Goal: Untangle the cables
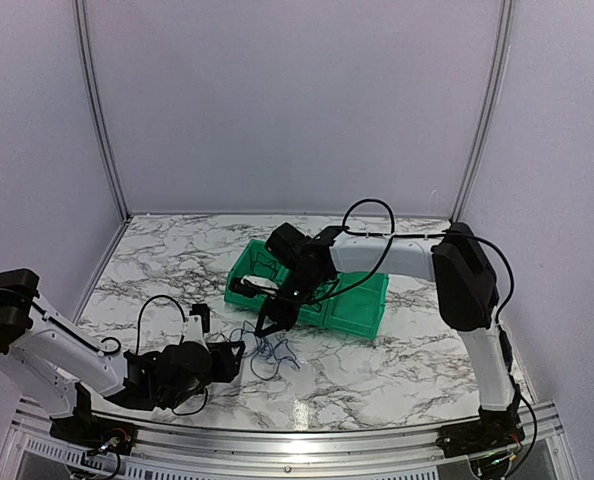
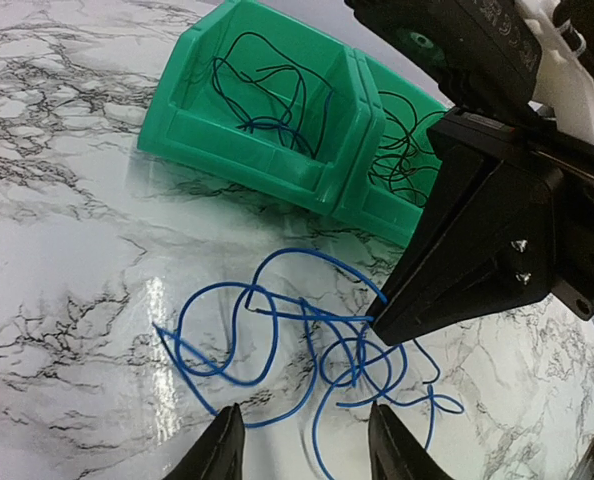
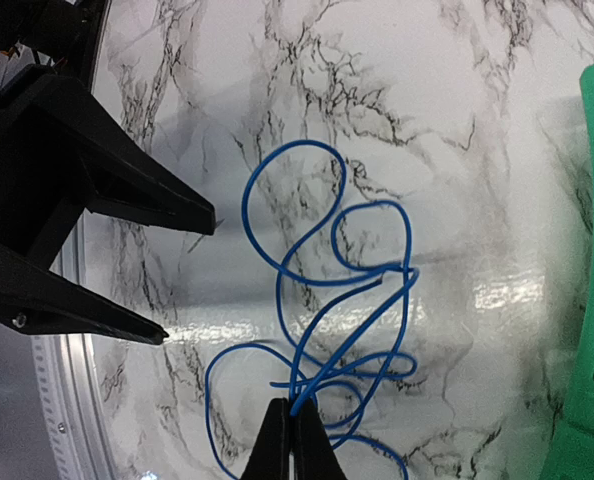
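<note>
A loose tangle of thin blue cables (image 1: 267,352) lies on the marble table in front of the green bin. In the right wrist view my right gripper (image 3: 293,408) is shut on one strand of the blue cables (image 3: 349,290) at the near edge of the knot. In the left wrist view its black fingers (image 2: 477,250) come down from the upper right onto the blue cables (image 2: 277,335). My left gripper (image 2: 305,418) stands open just short of the tangle, with only a loose strand between its tips. More black and blue cables (image 2: 272,95) lie in the bin.
The green bin (image 1: 362,315) has three compartments and stands just behind the tangle; its front wall (image 2: 247,150) is close to the blue loops. The left gripper's fingers (image 3: 127,190) point at the tangle from the left. The table's metal rail runs along the near edge.
</note>
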Robot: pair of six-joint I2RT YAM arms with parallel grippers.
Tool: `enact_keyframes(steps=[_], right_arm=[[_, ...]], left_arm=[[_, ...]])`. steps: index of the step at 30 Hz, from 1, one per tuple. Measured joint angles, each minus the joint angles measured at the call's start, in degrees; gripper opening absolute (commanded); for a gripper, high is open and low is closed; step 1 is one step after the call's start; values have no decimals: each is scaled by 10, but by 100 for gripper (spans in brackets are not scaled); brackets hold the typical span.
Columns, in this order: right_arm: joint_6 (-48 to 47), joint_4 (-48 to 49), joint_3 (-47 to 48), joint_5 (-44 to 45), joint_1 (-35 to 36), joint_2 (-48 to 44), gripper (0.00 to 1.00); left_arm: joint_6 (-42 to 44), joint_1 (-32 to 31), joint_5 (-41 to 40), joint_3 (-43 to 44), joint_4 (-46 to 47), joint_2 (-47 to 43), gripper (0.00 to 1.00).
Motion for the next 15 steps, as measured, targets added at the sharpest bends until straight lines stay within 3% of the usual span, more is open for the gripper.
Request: enact_keyframes(steps=[15], right_arm=[[-17,10,-51,-30,5,-69,0]], left_arm=[[9,35,-23,58,3,47,44]])
